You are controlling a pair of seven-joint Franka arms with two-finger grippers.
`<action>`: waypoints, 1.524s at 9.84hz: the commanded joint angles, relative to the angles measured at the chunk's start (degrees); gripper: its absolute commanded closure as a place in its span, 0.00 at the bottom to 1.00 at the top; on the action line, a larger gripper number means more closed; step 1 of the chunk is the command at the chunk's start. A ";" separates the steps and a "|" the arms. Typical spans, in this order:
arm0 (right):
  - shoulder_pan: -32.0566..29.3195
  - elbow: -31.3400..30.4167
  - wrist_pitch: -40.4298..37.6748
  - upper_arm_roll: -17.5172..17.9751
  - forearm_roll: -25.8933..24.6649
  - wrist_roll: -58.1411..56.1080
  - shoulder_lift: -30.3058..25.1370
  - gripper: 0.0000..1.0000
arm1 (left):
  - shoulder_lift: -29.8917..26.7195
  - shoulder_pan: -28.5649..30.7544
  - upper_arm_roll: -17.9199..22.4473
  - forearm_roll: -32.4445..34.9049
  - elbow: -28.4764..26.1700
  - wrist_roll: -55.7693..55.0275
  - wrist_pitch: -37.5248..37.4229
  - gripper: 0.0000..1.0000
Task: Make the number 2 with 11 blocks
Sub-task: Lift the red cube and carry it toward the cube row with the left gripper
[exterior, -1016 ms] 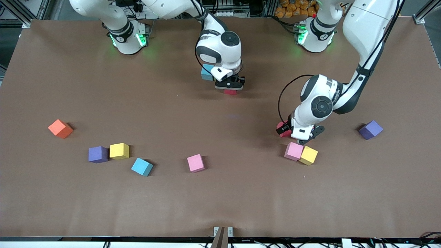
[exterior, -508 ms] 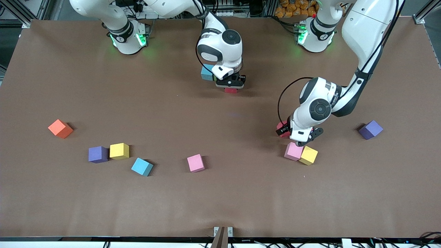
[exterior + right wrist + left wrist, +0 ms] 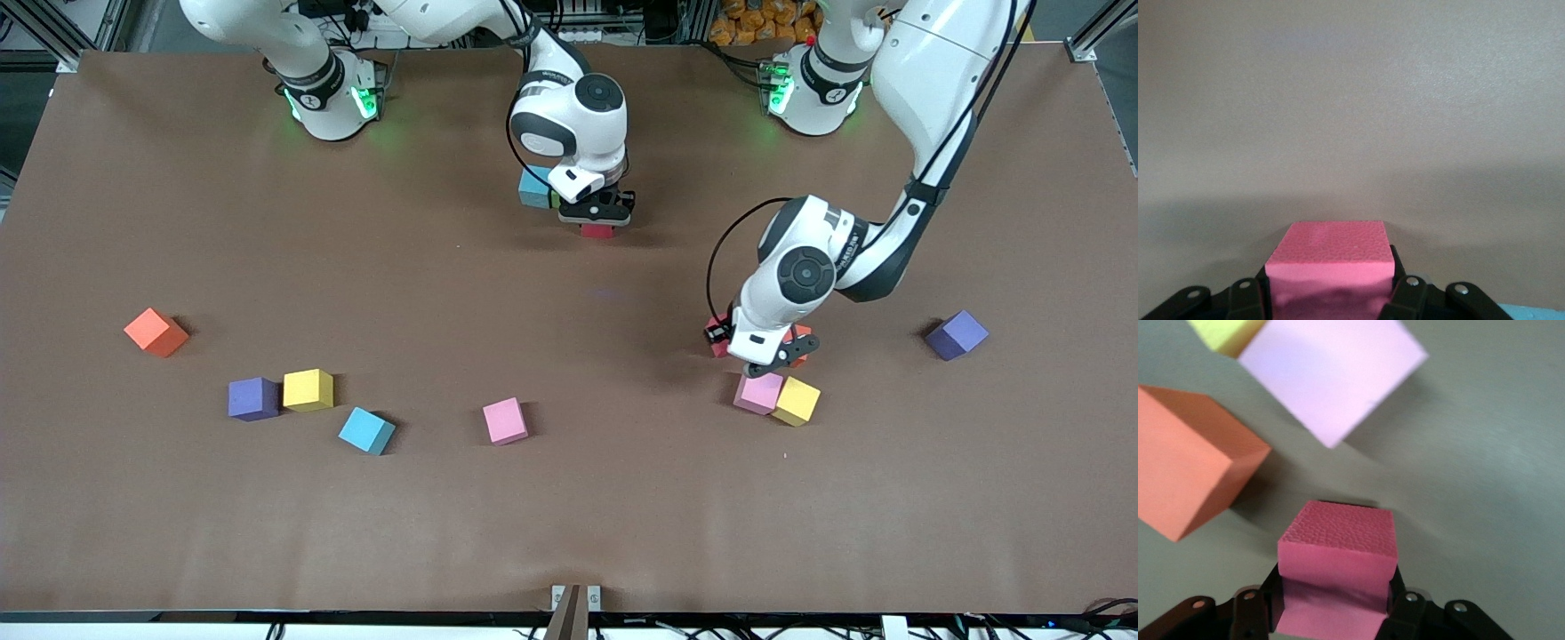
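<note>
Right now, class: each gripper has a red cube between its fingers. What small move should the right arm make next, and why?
Probably open the right gripper and lift away. Its red cube sits low at the table beside the light blue cube, seemingly placed. The left gripper holds another red cube near a pink cube.

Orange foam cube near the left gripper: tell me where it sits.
The small orange foam cube rests on the brown table toward the left arm's end, beside the left gripper and just farther from the front camera than the pink cube and yellow cube.
</note>
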 commanded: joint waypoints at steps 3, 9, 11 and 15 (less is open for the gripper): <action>0.88 0.17 -0.40 -0.41 -0.99 3.08 1.20 0.00 | -1.11 -5.99 0.27 0.65 3.41 7.59 -1.04 0.74; -0.36 0.17 -2.15 -0.32 -0.82 2.12 -2.22 0.00 | -0.14 -16.20 1.32 0.21 6.24 7.33 -4.10 0.74; -0.53 0.17 -3.64 -0.32 -0.82 0.98 -3.45 0.00 | -0.23 -16.47 1.32 0.30 6.24 7.33 -5.34 0.73; -4.65 0.08 -7.07 -0.06 -0.64 -6.91 -6.70 0.00 | -0.14 -17.35 1.32 0.21 6.24 7.33 -5.61 0.73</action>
